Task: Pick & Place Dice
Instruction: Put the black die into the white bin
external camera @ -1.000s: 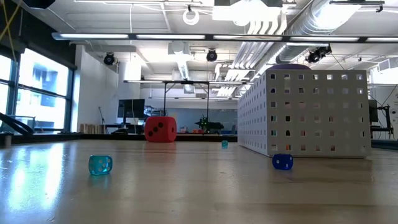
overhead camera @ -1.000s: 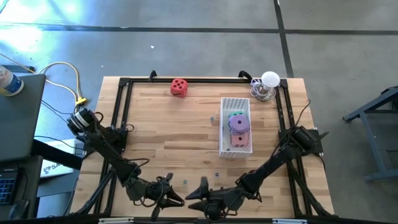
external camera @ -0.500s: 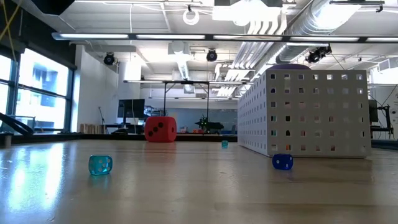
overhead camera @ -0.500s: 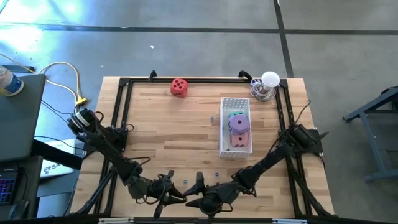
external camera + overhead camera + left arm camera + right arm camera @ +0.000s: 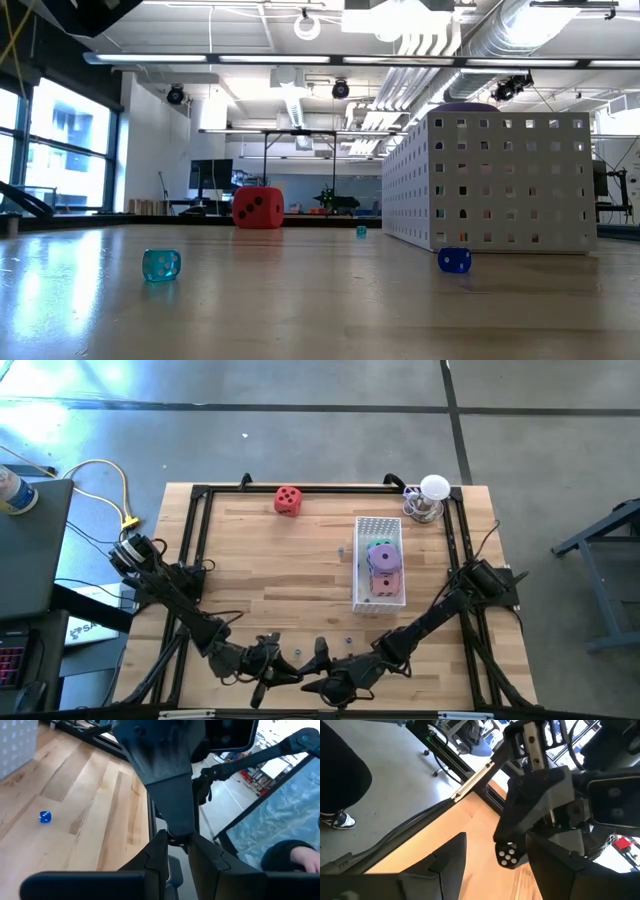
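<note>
The red die point(image 5: 288, 500) rests on the table near its far edge. The green die point(image 5: 378, 544), the purple die point(image 5: 383, 557) and the pink die point(image 5: 385, 582) lie in the white perforated basket point(image 5: 378, 525). At the near edge my left gripper point(image 5: 292, 675) and my right gripper point(image 5: 318, 670) meet tip to tip. The left one is shut on a tiny black cube with white pips point(image 5: 509, 855). The right gripper point(image 5: 497, 837) is open, with one finger on either side of that cube and apart from it. My left gripper pinches the tiny black cube point(image 5: 509, 855) between its two fingers, only at their free ends. The fingers come roughly level from the table's left. The cube is lifted clear of the table, its pipped face toward the right wrist camera.
Tiny loose dice lie on the near half of the table: a teal one point(image 5: 161, 265) and a blue one point(image 5: 454, 260). A glass with a white ball point(image 5: 430, 500) stands at the far right corner. A black frame point(image 5: 200, 495) rims the table. A person's hand point(image 5: 300, 855) shows beyond the near edge.
Both grippers have rolled a little about their own axes at the near edge. The right one has edged toward the left one, so the gap between them has narrowed. Neither has opened or shut.
</note>
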You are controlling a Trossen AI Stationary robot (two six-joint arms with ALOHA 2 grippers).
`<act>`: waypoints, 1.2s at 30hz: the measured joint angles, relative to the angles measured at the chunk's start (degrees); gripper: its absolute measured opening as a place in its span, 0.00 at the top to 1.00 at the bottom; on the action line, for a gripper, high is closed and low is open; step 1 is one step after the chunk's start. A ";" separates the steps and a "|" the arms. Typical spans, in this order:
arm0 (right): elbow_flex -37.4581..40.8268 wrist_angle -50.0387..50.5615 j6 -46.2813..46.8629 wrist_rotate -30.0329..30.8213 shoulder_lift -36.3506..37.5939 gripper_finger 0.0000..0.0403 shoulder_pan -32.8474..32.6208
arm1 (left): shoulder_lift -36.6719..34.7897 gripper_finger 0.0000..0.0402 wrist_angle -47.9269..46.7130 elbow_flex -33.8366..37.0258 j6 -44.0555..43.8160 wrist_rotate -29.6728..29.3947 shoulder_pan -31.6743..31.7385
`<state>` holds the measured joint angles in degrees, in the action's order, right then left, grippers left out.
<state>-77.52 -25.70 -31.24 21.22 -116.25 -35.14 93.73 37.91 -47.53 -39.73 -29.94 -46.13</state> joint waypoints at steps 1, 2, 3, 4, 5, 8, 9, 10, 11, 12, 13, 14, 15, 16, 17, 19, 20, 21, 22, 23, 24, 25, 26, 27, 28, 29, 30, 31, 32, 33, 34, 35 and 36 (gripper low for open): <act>-0.01 0.04 0.02 -0.01 0.00 0.52 0.00 | 0.00 0.86 -0.02 0.00 -0.22 0.53 0.00; -0.01 0.05 0.01 -0.01 0.00 0.52 0.00 | 0.00 0.86 -0.06 0.00 -0.28 0.91 0.00; 0.00 0.02 0.01 0.02 0.00 0.52 0.02 | 0.00 0.86 -0.13 0.00 -0.31 1.10 0.00; -0.01 -0.02 -0.01 0.02 0.00 0.52 0.04 | 0.00 0.86 -0.16 0.00 -0.37 1.14 0.00; -0.02 -0.02 -0.01 0.02 0.00 0.52 0.04 | 0.00 0.86 -0.21 0.00 -0.41 1.14 0.00; 0.00 -0.01 0.02 -0.04 0.00 0.52 0.25 | 0.00 0.86 -0.44 0.00 -0.41 1.17 0.00; 0.00 0.01 0.02 -0.27 0.00 0.52 0.32 | 0.00 0.86 -0.44 0.00 -0.41 1.17 0.00; 0.00 0.02 0.03 -0.37 0.00 0.52 0.33 | 0.00 0.86 -0.43 0.00 -0.41 1.17 0.00; 0.00 0.12 0.19 -0.37 0.00 0.52 0.31 | 0.00 0.86 -0.42 0.00 -0.40 1.17 0.00; -0.01 0.19 0.62 -0.39 0.00 0.52 0.32 | 0.00 0.86 -0.44 0.00 -0.39 1.17 0.00; -0.01 0.20 1.33 -0.40 0.00 0.52 0.35 | 0.00 0.86 -0.42 0.00 -0.39 1.17 0.00; -0.02 0.20 1.76 -0.40 0.00 0.52 0.42 | 0.00 0.86 -0.42 0.00 -0.39 1.17 0.00; 0.00 0.20 2.06 -0.41 0.00 0.52 0.42 | 0.00 0.86 -0.44 0.00 -0.36 1.17 0.00; -0.02 0.20 2.37 -0.42 0.00 0.52 0.42 | 0.00 0.86 -0.43 0.00 -0.20 1.17 0.00; 0.00 0.22 2.65 -0.44 0.00 0.52 0.42 | 0.00 0.86 -0.43 0.00 -0.19 1.17 0.00; -0.01 0.23 2.75 -0.44 0.00 0.52 0.42 | 0.00 0.86 -0.60 0.00 -0.17 1.17 0.00; 0.00 0.23 2.75 -0.45 0.00 0.52 0.42 | 0.00 0.86 -0.65 0.01 -0.17 1.17 0.00; -0.01 0.25 2.75 -0.47 0.00 0.52 0.42 | 0.00 0.86 -0.66 0.00 -0.17 1.17 0.00; -0.02 0.25 2.75 -0.52 0.00 0.52 0.42 | 0.00 0.86 -0.65 0.00 -0.17 1.17 0.00; 0.00 0.25 2.75 -0.67 0.00 0.53 0.42 | 0.00 0.86 -0.66 0.01 -0.17 1.17 0.00; 0.00 0.25 2.76 -0.94 0.00 0.53 0.42 | 0.00 0.86 -0.66 0.02 -0.17 1.17 0.00; 0.00 0.25 2.77 -1.66 0.00 0.55 0.44 | 0.00 0.86 -0.66 0.00 -0.15 1.19 0.00; -0.02 0.27 2.77 -2.33 0.00 0.56 0.46 | 0.00 0.86 -0.66 0.02 -0.15 1.17 0.00; -0.02 0.28 2.77 -2.73 0.00 0.57 0.46 | 0.00 0.86 -0.66 0.00 -0.15 1.17 0.00; 0.00 0.28 2.77 -3.18 0.00 0.58 0.46 | 0.00 0.86 -0.66 0.00 -0.12 1.18 0.00; 0.00 0.28 2.77 -3.27 0.00 0.60 0.49 | 0.00 0.86 -0.66 0.00 -0.09 1.28 0.00; 0.00 0.27 2.77 -3.31 0.00 0.61 0.58 | 0.00 0.86 -0.66 0.00 0.06 1.30 0.00; 0.00 0.27 2.78 -3.39 0.00 0.63 0.66 | 0.00 0.86 -0.66 0.01 0.53 1.30 0.00; 0.00 0.27 2.84 -3.42 0.00 0.64 0.68 | 0.00 0.86 -0.66 0.00 0.86 1.29 0.00; -0.02 0.29 2.99 -3.42 0.00 0.66 0.77 | 0.00 0.86 -0.66 0.01 0.93 1.28 0.00; 0.00 0.29 2.99 -3.50 0.00 0.67 0.81 | 0.01 0.86 -0.66 0.01 0.90 1.28 0.00; -0.01 0.27 2.99 -3.48 0.00 0.68 0.81 | 0.00 0.86 -0.66 0.00 0.90 1.28 0.00; -0.01 0.27 3.00 -3.48 0.00 0.69 0.83 | 0.02 0.86 -0.66 0.02 0.88 1.28 0.00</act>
<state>-77.52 -25.43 -28.23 17.74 -116.25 -34.30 93.75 37.26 -47.51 -38.85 -28.67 -46.13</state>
